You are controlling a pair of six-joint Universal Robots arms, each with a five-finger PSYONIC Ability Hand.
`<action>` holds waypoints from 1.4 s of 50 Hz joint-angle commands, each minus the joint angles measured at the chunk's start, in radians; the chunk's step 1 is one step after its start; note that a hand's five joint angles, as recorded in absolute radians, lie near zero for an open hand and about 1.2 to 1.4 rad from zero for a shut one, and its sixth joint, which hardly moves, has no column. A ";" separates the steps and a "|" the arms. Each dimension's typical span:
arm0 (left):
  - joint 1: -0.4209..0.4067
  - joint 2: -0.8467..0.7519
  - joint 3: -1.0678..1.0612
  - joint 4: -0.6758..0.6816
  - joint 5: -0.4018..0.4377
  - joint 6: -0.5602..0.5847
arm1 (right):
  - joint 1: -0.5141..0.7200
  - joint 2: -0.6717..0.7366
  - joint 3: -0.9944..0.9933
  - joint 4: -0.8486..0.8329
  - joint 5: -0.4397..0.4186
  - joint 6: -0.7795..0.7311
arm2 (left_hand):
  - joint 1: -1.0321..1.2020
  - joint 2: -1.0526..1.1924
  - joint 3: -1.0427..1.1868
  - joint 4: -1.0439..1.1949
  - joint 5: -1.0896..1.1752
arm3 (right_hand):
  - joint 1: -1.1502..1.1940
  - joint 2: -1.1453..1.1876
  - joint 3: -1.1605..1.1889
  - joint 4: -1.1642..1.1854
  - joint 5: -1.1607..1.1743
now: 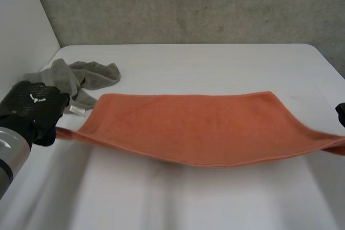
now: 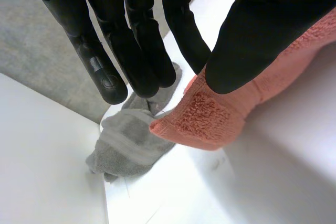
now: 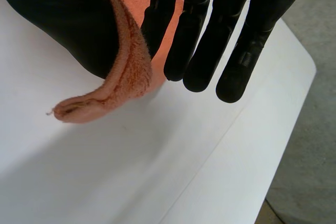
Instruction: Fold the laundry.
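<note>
An orange towel (image 1: pixel 194 127) hangs stretched between my two hands, its near edge lifted off the white table (image 1: pixel 215 63) and its far edge resting on it. My left hand (image 1: pixel 33 109) pinches the towel's near left corner (image 2: pixel 202 121) between thumb and straight fingers (image 2: pixel 136 51). At the view's right edge my right hand (image 1: pixel 340 112) pinches the near right corner (image 3: pixel 115 87) the same way, thumb against fingers (image 3: pixel 210 40). Both corners stick out past the thumbs.
A crumpled grey towel (image 1: pixel 78 76) lies at the table's far left, just behind my left hand, seen also as the grey towel (image 2: pixel 128 142) beyond the fingertips. A white wall stands at the left. The table's right edge (image 3: pixel 273 145) runs near my right hand.
</note>
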 commanded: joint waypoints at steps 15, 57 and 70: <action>0.002 -0.586 0.483 0.219 -0.007 0.016 | 0.208 0.444 -0.374 -0.330 0.149 0.246 | 0.239 0.199 0.204 0.197 0.268 | 0.415 0.218 0.217 0.208 0.230; 0.004 -0.666 0.238 0.483 -0.061 -0.124 | 0.259 0.568 -0.154 -0.823 -0.005 0.263 | 0.239 0.199 0.204 0.197 0.268 | 0.415 0.218 0.217 0.208 0.230; 0.018 -0.308 -0.074 0.074 -0.055 0.129 | 0.158 0.318 -0.001 -0.222 0.011 0.088 | 0.239 0.199 0.204 0.197 0.268 | 0.415 0.218 0.217 0.208 0.230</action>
